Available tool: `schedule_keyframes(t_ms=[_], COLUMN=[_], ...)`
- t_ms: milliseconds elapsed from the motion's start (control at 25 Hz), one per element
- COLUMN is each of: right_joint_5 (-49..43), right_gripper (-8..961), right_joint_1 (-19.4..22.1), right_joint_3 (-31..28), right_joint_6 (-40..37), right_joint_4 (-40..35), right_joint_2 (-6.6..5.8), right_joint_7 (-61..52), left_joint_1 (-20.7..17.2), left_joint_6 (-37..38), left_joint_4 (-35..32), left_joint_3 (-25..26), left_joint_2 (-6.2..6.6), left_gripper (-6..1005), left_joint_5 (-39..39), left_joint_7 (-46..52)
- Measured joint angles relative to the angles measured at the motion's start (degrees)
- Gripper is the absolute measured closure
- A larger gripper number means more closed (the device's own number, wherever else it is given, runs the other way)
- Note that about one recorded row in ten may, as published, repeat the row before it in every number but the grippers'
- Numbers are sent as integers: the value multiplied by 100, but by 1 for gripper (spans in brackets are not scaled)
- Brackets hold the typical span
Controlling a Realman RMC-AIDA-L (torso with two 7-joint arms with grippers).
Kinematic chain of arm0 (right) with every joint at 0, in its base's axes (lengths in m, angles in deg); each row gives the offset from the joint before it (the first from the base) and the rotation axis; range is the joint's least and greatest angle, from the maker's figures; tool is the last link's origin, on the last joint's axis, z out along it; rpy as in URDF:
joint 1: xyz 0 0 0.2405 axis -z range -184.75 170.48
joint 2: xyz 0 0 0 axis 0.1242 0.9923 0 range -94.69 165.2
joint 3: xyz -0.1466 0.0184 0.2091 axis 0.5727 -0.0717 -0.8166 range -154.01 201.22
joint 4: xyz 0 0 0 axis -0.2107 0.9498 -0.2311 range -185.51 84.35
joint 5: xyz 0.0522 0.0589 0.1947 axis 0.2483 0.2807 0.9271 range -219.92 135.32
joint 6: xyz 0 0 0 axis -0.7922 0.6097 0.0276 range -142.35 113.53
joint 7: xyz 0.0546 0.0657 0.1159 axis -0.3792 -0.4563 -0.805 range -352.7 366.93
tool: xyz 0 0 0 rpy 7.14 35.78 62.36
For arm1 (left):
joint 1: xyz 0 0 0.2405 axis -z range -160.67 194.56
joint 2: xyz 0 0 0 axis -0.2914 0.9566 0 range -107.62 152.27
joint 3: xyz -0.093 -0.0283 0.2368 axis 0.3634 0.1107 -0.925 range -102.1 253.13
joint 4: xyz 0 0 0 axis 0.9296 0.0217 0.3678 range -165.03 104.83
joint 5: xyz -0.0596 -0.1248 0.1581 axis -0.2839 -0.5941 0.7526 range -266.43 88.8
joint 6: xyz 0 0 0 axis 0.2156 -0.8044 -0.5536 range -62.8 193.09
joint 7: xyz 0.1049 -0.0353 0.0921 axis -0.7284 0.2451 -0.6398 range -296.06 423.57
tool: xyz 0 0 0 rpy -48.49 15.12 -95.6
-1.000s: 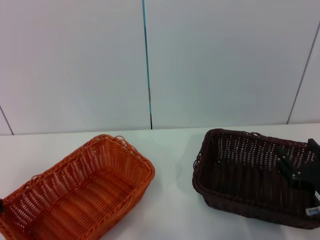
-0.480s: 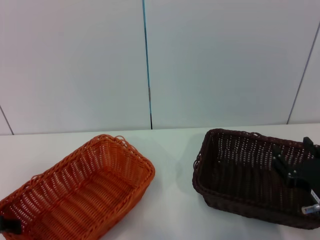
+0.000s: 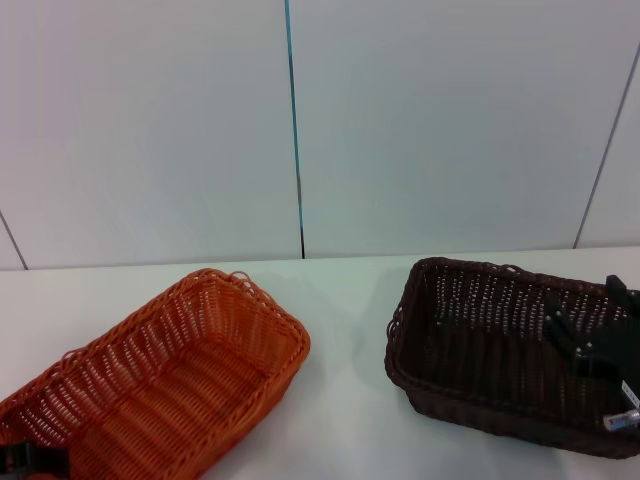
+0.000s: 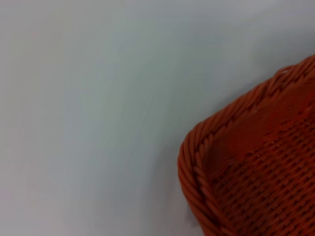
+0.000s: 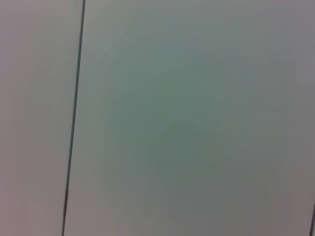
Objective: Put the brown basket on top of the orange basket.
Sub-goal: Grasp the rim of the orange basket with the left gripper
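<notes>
Orange rectangular woven wicker basket (image 3: 165, 385): white table (image 3: 340, 420), left. Dark brown rectangular woven wicker basket (image 3: 500, 350): right, well apart.

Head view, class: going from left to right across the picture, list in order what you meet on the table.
Left end effector → orange basket → bare table → brown basket → right end effector.

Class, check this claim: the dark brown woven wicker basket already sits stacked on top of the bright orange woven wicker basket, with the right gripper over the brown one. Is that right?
Not quite. The head view shows the dark brown woven wicker basket resting on the white table, apart from the bright orange woven wicker basket, not stacked on it. The right gripper is indeed over the brown one.
</notes>
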Motion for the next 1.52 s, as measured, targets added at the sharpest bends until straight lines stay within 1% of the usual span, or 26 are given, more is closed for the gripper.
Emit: schedule_keyframes(t_ms=[240,520,720,1160,1480,1520], right_joint_5=[0,0,0,0,0,0], right_gripper=[268,269,269,269,269,269], right_joint_1=[25,31,32,26,-4,-10], right_joint_3=[0,0,0,0,0,0], right_joint_6=[2,-9,-40,-42,-51,-62], right_joint_4=[-2,-12,-28,-80,-104,-112], right_joint_2=[0,0,0,0,0,0], right_joint_7=[2,3,3,3,3,3], left_joint_1=[35,39,67,185,321,337], left_joint_6=[45,108,112,100,-40,-59], left_joint_4=[-52,-69,-164,-375,-676,-706], left_joint_3=[-11,0,43,3,42,44], left_joint_2=[-11,-12,-3,20,41,53], left_gripper=[97,164,401,445,481,513], left_joint_5=[-1,-32,-79,-82,-28,-32], left_joint_7=[0,0,21,25,33,31])
